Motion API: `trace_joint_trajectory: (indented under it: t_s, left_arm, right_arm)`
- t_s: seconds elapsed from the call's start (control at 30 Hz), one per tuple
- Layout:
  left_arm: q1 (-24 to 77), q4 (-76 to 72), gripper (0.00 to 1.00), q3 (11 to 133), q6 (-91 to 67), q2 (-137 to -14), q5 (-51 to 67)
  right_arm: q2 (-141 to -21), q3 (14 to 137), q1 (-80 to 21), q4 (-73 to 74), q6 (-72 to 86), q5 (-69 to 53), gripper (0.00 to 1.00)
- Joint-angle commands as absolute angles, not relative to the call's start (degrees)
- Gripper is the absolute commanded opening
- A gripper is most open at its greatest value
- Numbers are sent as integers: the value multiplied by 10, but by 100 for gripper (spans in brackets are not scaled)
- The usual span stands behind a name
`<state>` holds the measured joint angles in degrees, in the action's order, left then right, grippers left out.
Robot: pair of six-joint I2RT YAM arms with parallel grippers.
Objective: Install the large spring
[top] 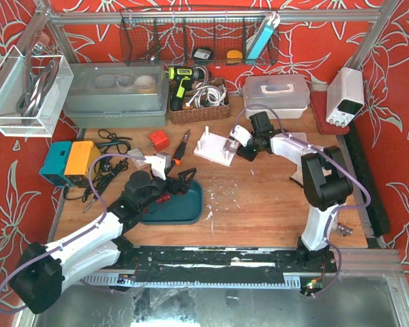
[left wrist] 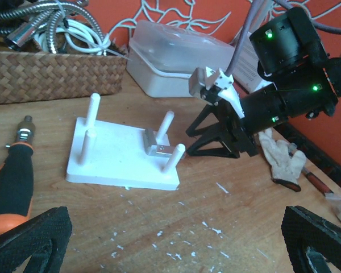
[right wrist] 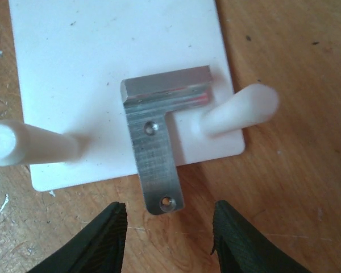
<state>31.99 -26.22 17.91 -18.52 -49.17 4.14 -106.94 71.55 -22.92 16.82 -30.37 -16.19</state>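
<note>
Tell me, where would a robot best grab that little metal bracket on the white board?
By the narrow stem of the metal bracket, coming from the end that juts past the edge of the white board. Its long sides are straight and parallel, and the two pegs crowd the wider head.

Left gripper [left wrist: 173, 244] spread wide, right gripper [right wrist: 170, 239] parted
</note>
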Motion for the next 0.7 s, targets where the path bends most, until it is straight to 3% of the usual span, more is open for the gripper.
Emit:
trace_joint_trajectory:
  t_s: [0.0, 0.67]
  left_arm:
    - [324, -265, 100, 185, -171, -485, 12]
    - [326, -277, 100, 182, -169, -487, 24]
  right_arm:
    - [-1092, 741, -235, 198, -339, -185, 47]
    - [-1166, 798, -245, 240, -383, -174, 44]
